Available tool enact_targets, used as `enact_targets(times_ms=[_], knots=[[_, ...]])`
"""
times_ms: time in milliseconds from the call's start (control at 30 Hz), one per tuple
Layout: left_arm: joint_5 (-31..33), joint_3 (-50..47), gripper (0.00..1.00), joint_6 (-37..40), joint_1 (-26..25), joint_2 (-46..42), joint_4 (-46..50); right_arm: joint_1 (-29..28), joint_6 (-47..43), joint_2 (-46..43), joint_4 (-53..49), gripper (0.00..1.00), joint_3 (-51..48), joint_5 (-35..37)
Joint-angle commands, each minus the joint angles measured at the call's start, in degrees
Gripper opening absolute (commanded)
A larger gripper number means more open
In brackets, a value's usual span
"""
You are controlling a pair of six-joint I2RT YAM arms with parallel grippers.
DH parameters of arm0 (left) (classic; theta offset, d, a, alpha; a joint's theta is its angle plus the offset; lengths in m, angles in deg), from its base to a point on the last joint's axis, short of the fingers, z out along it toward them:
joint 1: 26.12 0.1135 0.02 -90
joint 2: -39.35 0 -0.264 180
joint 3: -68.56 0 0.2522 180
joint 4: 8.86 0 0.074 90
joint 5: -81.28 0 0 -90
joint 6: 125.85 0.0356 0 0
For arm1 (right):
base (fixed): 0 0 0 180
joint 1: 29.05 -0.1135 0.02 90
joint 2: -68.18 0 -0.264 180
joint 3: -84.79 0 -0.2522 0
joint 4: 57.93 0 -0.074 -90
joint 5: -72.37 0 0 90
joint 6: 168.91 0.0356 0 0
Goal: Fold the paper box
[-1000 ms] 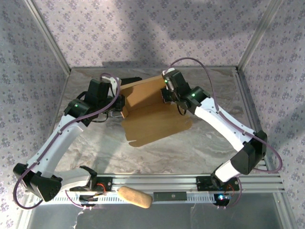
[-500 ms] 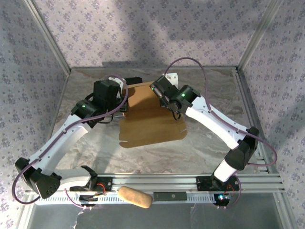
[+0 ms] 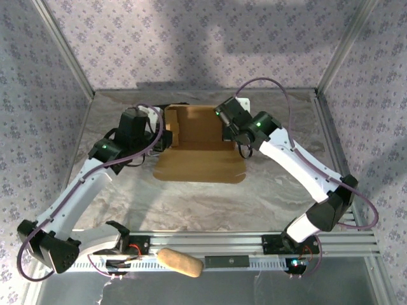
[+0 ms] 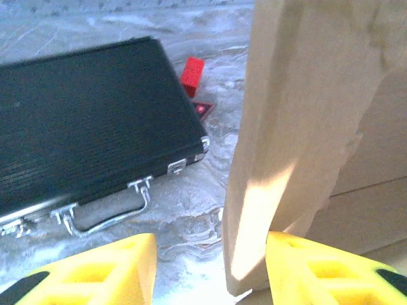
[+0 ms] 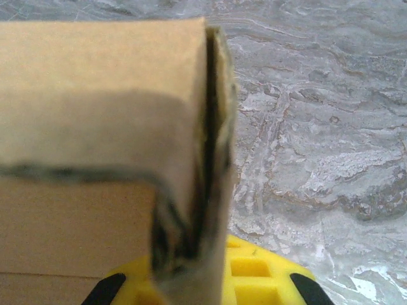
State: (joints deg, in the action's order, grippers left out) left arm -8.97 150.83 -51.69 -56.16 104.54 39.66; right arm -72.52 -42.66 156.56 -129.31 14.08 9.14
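- Top view: paper box (image 3: 200,145), brown, on the far middle of the worktop (image 3: 273,190); far half stands up as walls, near flap lies flat. Left jaws at its left wall, right jaws at its right wall. Tan lump (image 3: 180,262) on the near rail.
- Left wrist view: left jaws parted, yellow fingers (image 4: 108,270) either side of an upright box wall, not clamped. Black case (image 4: 82,127) and small red block (image 4: 192,73) beyond.
- Right wrist view: right jaws narrow, pinching a doubled box wall.

Brown cardboard paper box (image 3: 200,152), half-formed: side walls standing upright, wide front flap lying flat, just beside the black case (image 4: 82,127).
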Motion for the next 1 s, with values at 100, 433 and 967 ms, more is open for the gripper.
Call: enact_targets(times_ms=[100, 433, 967], knots=[[-7.84, -1.16, 0.51, 2.37, 2.77, -2.92, -3.31, -0.13, 0.23, -1.37, 0.96, 0.0, -0.59, -1.75], [-17.35, -2.67, 0.39, 4.46, 7.38, -2.17, -8.0, -0.4, -1.84, -1.79, 1.99, 0.0, -0.96, -3.71], [-18.48, -3.19, 0.3, 8.45, 8.16, -1.08, -8.71, -0.68, -3.27, -2.68, 4.85, 0.0, -2.26, -7.21]])
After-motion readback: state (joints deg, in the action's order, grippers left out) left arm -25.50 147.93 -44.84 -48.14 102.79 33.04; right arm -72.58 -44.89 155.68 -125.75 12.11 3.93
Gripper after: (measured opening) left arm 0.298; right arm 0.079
